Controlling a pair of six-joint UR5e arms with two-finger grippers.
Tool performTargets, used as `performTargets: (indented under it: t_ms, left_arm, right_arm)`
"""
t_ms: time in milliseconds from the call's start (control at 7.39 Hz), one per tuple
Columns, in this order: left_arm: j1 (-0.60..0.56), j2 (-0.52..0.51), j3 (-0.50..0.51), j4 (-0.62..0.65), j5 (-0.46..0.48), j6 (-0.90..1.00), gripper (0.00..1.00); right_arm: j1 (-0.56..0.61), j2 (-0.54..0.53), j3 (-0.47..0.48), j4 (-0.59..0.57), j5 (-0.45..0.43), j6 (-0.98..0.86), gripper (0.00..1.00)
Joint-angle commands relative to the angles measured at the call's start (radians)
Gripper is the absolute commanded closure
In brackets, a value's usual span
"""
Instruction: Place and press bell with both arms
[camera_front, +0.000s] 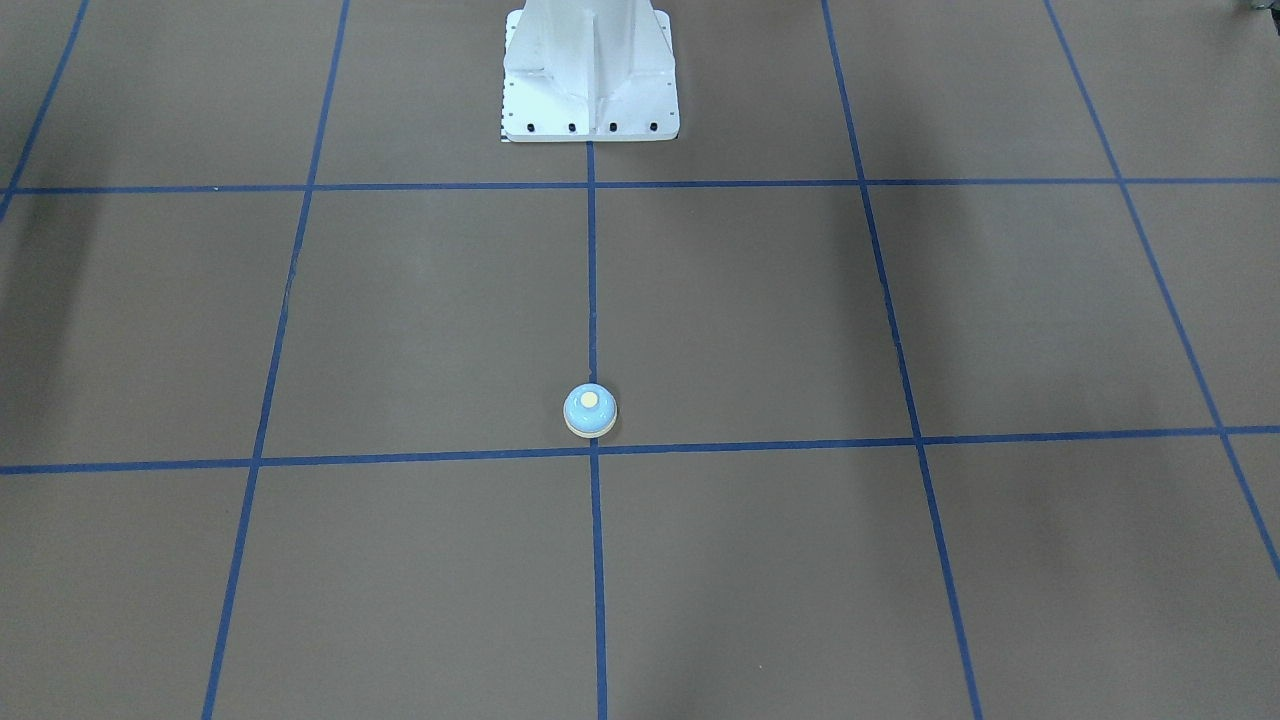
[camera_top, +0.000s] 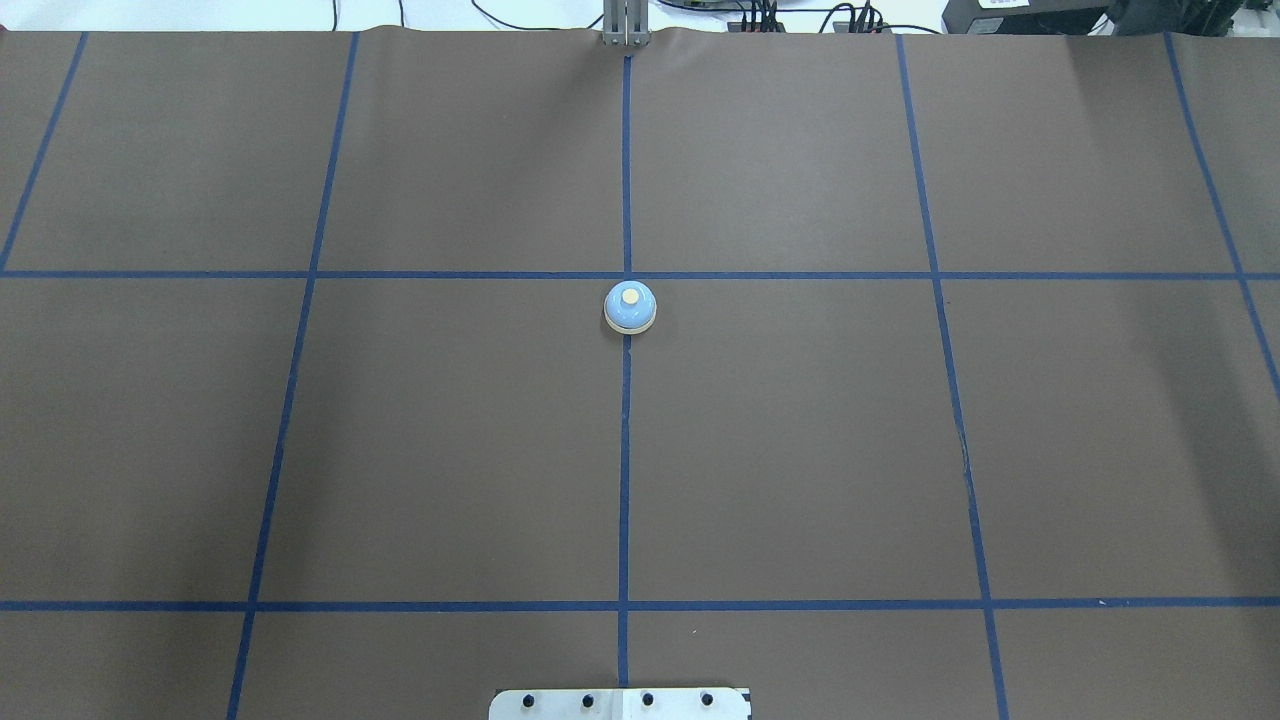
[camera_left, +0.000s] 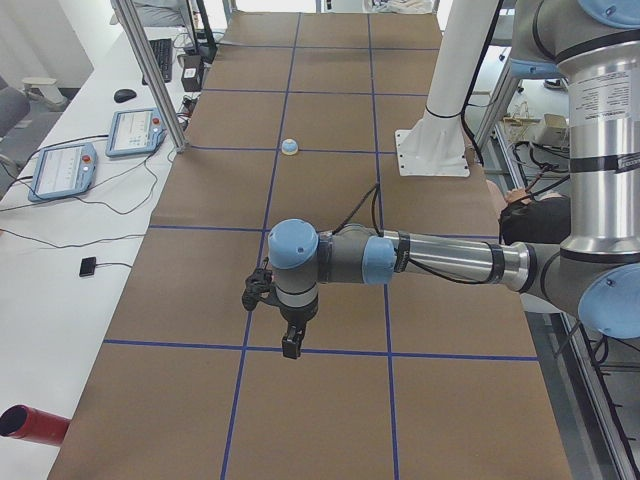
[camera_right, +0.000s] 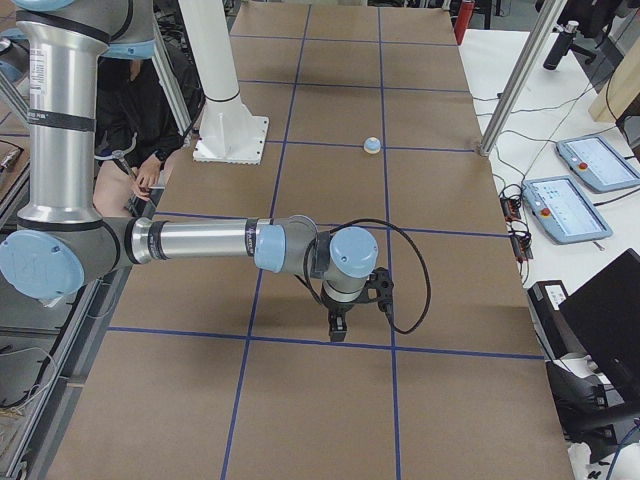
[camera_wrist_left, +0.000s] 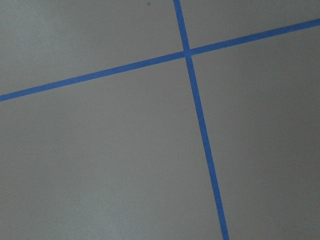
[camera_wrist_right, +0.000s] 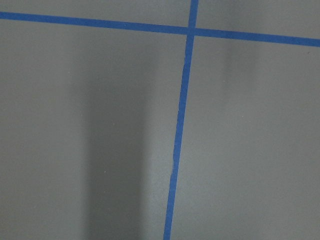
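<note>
- You are looking at the bell (camera_front: 590, 411) sitting upright on the table (camera_top: 400, 450). It is resting on the centre tape line (camera_top: 625, 450), just on the robot's side of a crossing, with its button facing up. Nothing is touching it.
- The left pincer (camera_left: 288, 340) is hanging over the table at one end and the right pincer (camera_right: 338, 326) at the other, both well apart from the bell. Only the side views are showing them, so you cannot tell whether the fingers of either are apart or together. Both wrist cameras are showing bare table and tape only.
- Risk, collision: both arms are likely heading for the same small target at the table's centre. If they are arriving together, the wrists or pincers may be striking each other.
- Risk, lost grasp: the dome is looking smooth and rounded. Fingers closing high on it may be squeezing it out sideways, so it is probably safer gripped low, near the base ring.
- Risk, sliding or tipping: the bell appears light and is standing free. A press landing off the button's centre, or coming in at an angle, may be pushing the bell along the table instead of ringing it.
- Risk, excess force: a descent that is running too deep may be jamming the button or loading the wrist.
</note>
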Motion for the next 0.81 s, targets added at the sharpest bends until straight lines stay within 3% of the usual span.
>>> performTargets:
  t_ms: [0,676]
  left_arm:
    - [0.001,0.009,0.001,-0.001,-0.001,0.002,0.0]
    - [0.001,0.009,0.006,-0.001,0.0,0.002,0.0]
  right_arm:
    - [0.006,0.003,0.004,0.019,0.002,0.001,0.0]
    - [0.021,0.002,0.002,0.02,0.004,-0.001,0.0]
